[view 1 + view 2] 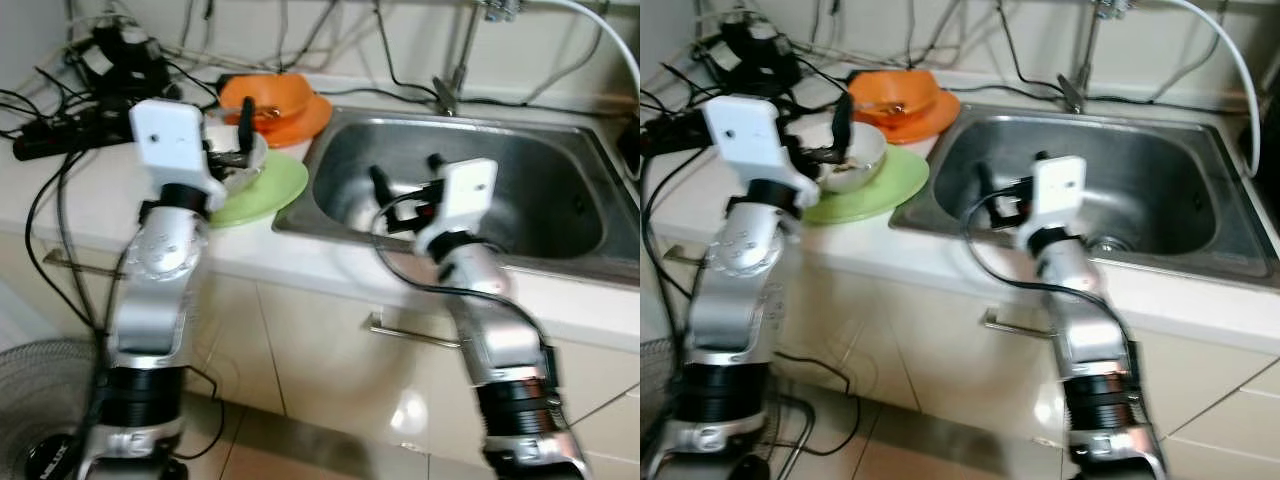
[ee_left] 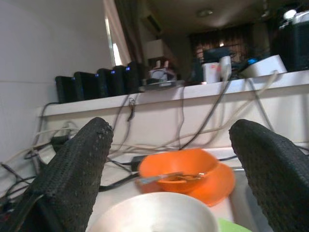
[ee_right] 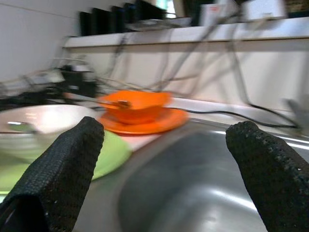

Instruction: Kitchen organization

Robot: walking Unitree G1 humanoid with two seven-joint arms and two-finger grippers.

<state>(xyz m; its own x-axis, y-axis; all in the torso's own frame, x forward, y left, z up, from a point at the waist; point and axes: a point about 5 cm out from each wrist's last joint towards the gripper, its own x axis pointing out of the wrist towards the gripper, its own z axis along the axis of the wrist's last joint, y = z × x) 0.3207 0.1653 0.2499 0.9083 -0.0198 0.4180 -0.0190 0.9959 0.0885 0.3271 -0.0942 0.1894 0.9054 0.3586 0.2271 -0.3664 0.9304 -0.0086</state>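
I am holding the left gripper [image 1: 243,128] over the white bowl [image 1: 852,158], fingers spread wide and gripping nothing. The bowl is sitting on the green plate [image 1: 875,190] on the counter [image 1: 90,200], just beside the sink [image 1: 540,190]. Behind it, an orange bowl [image 1: 268,95] is resting on an orange plate [image 1: 300,122]. I am keeping the right gripper [image 1: 405,172] over the sink basin, fingers likewise spread and empty.
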